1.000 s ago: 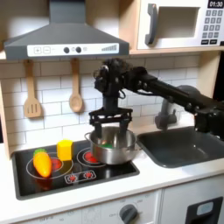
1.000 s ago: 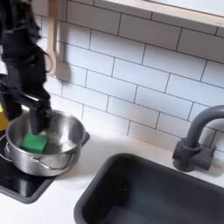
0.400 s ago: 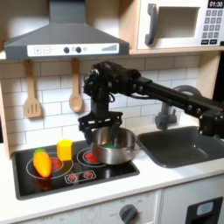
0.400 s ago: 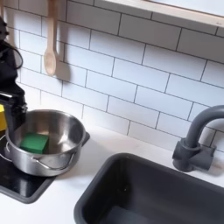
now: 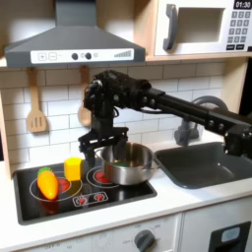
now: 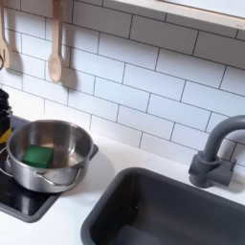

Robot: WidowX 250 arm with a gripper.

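The gripper (image 5: 95, 148) has swung away from above the steel pot (image 5: 128, 164) toward the stove's (image 5: 59, 202) left, its jaws spread wide and empty, leaving the green block (image 6: 38, 155) lying inside the pot, near the yellow block (image 5: 73, 168).

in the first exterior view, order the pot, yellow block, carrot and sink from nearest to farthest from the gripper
Gripper:
1. Pot, just to its right in the first exterior view.
2. Yellow block, lower left.
3. Carrot, farther left.
4. Sink, far right.
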